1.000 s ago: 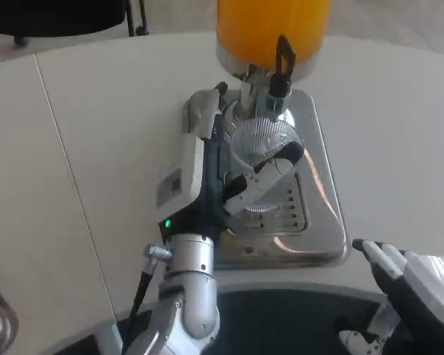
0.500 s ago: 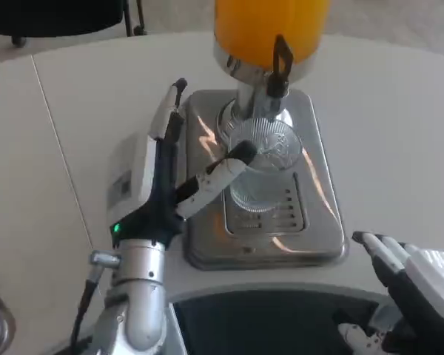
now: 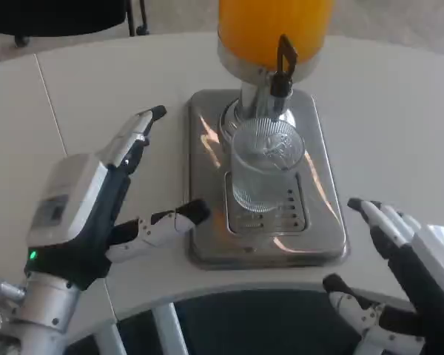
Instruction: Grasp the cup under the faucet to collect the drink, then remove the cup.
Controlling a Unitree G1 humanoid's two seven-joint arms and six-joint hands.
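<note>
A clear ribbed glass cup [image 3: 264, 166] stands upright on the silver drip tray [image 3: 207, 133], right under the black faucet lever [image 3: 283, 65] of the orange drink dispenser [image 3: 274, 29]. The cup looks empty. My left hand [image 3: 96, 203] is off to the left of the tray, fingers spread and holding nothing; its thumb tip reaches the tray's front left edge. My right hand [image 3: 403, 281] is at the lower right, near the tray's front right corner, fingers apart and empty.
The white table [image 3: 399, 126] stretches on all sides of the tray. A dark chair base [image 3: 59, 18] shows at the back left. The table's curved front edge runs just below the tray.
My left hand has let go of the cup and drawn back to the left and toward me. The right hand has lifted slightly. The cup stays in place under the faucet.
</note>
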